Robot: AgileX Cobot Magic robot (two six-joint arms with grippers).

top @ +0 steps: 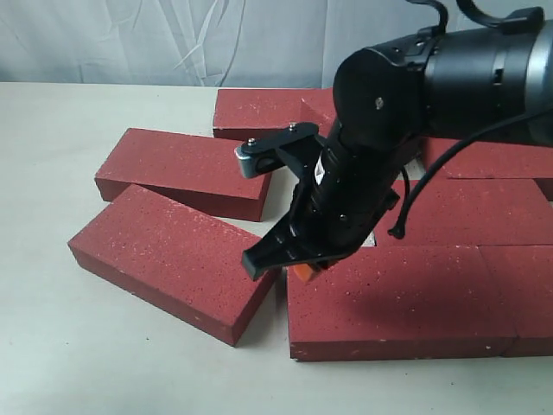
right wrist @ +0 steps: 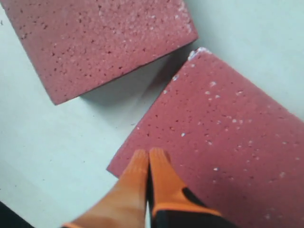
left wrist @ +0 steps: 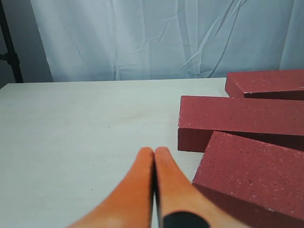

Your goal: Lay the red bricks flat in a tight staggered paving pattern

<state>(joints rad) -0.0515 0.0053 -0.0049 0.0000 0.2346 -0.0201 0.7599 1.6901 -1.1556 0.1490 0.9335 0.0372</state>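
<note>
**Presently: clenched right gripper (top: 294, 270) over flat, dark-red, gritty rectangular paving bricks (top: 389, 294)**

Currently the black right arm (top: 449, 78) reaches from the upper right of the exterior view down to the centre. Its orange fingers (right wrist: 137, 175) are pressed together with nothing between them. The tips are just beside the seam where a skewed loose brick (top: 168, 259) at the lower left meets the front row. In the right wrist view the tips are over the corner of one brick (right wrist: 223, 142), and a second brick (right wrist: 99, 42) lies apart from it across a strip of bare table. I cannot tell whether the tips touch the corner.

Across the right half of the exterior view the bricks lie flat and butted edge to edge. A front-row neighbour (top: 527, 294) and a middle-row brick (top: 467, 212) show offset seams. At centre left another angled brick (top: 186, 169) lies outside the pattern. One more brick (top: 259, 112) lies at top centre, before the white curtain (top: 130, 39).

The left gripper (left wrist: 154, 159) is likewise squeezed closed and empty. It is over the pale matte tabletop (left wrist: 71, 142), near three flat bricks, and the nearest of them (left wrist: 256, 175) lies ahead of it, below and to the right.
</note>
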